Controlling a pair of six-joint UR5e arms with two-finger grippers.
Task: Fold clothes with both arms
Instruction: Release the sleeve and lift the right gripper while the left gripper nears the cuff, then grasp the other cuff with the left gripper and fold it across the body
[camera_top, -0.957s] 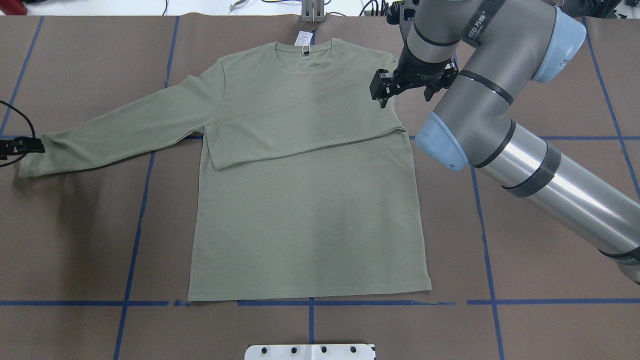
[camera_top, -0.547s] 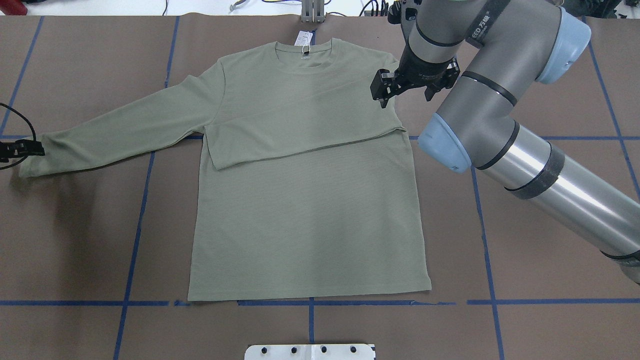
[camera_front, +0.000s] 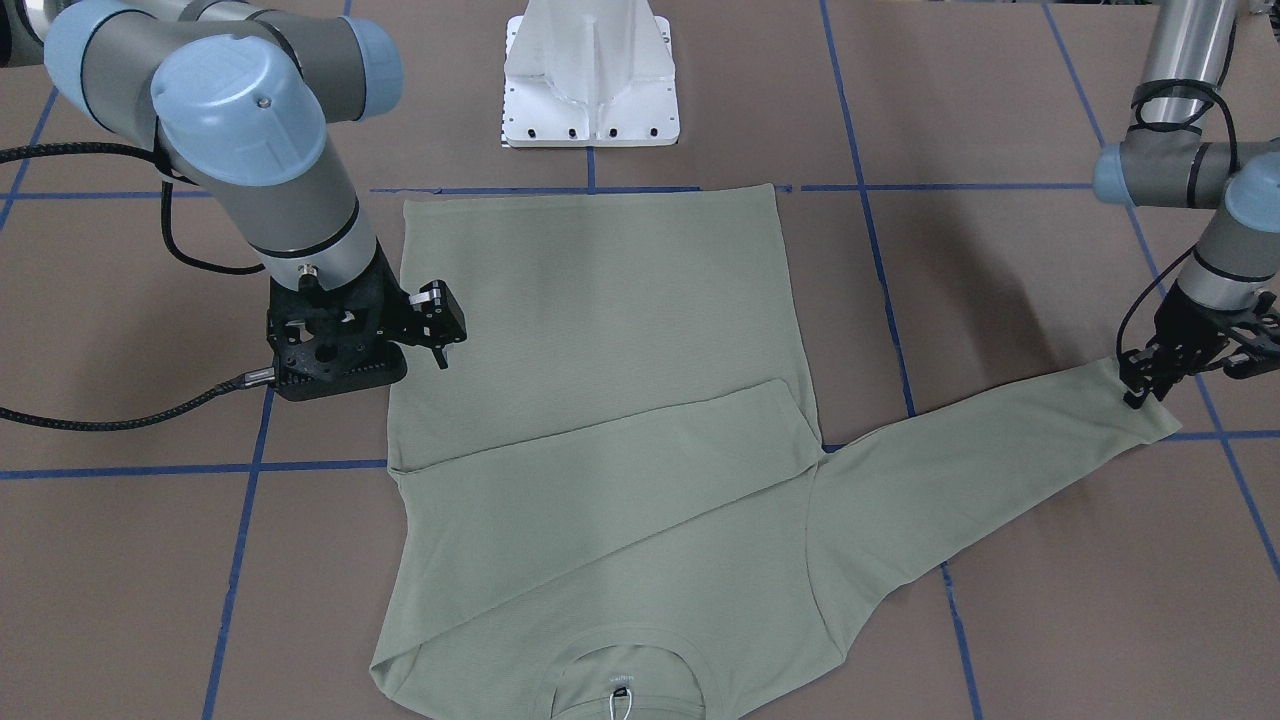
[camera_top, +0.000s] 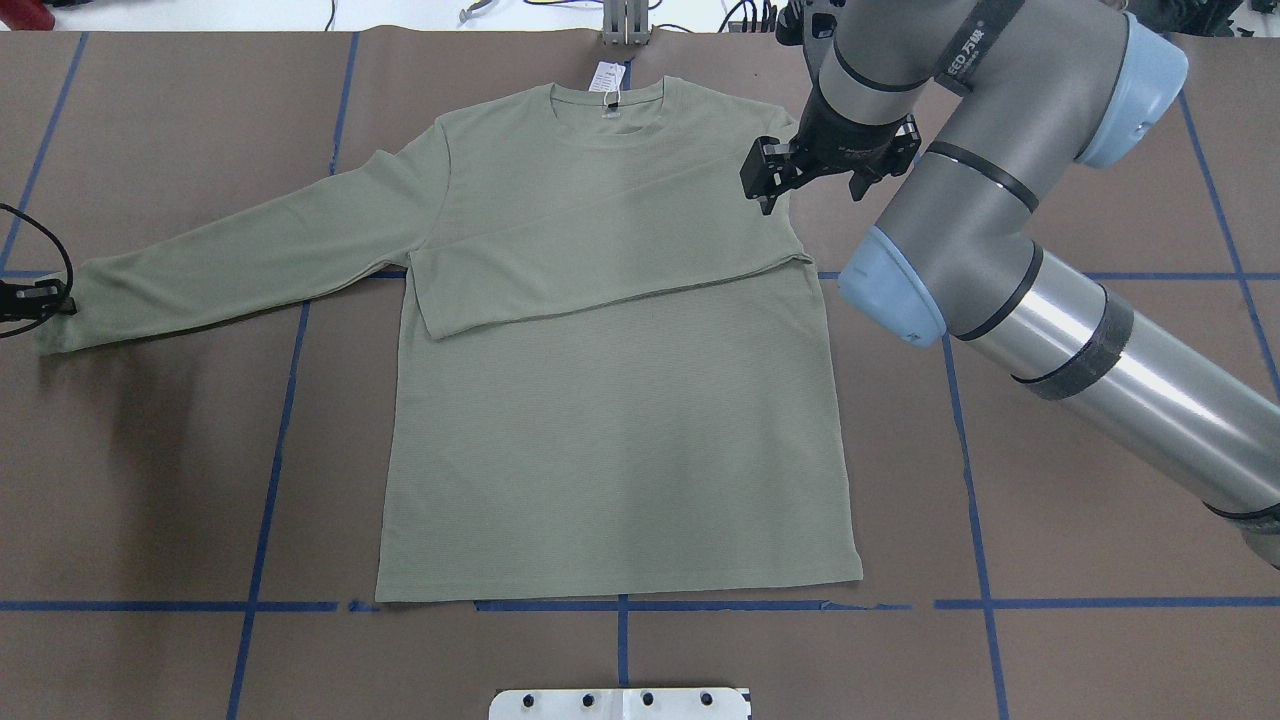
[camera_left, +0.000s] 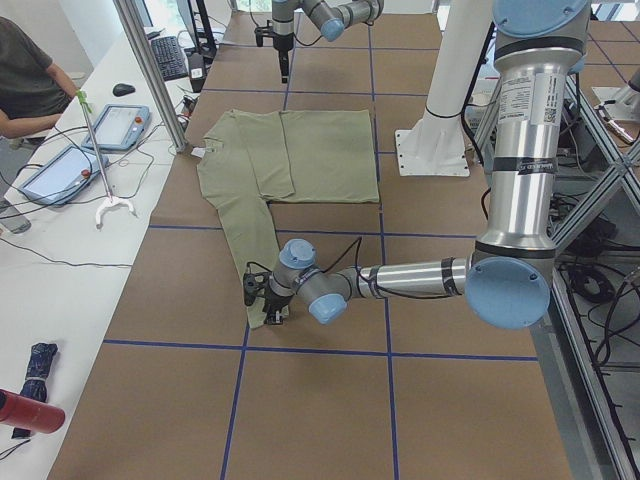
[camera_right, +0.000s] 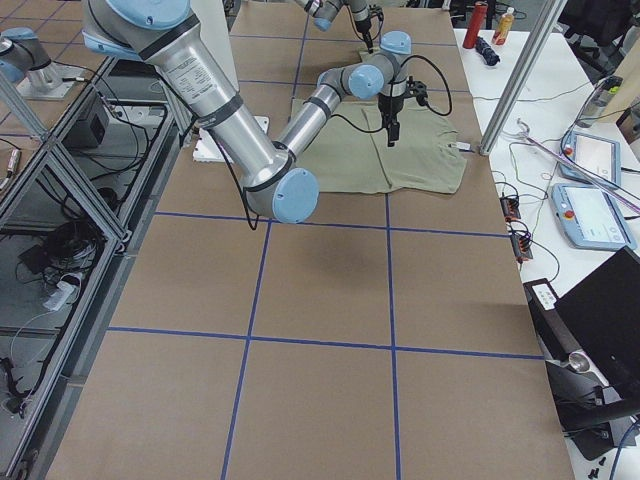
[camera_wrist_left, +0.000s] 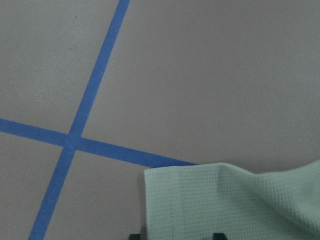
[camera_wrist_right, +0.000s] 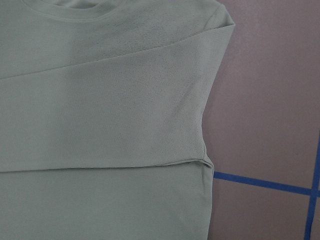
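Observation:
The pale green long-sleeved shirt lies flat and face up on the brown table, neck at the far edge, with a white hang tag at the collar. One sleeve is folded across the chest. The other sleeve stretches out toward the left edge. My left gripper sits low at that sleeve's cuff, open, with a fingertip showing on each side of the cloth. My right gripper hangs open over the shirt's shoulder, beside the sleeve fold, and holds nothing.
The white pedestal base stands just in front of the shirt's hem. Blue tape lines grid the brown table cover. My right arm's elbow reaches over the table right of the shirt. A person sits at a side bench with tablets.
My left gripper has stayed at the same spot on the cuff. The right arm's elbow has drifted a little right, and its gripper stays over the shoulder.

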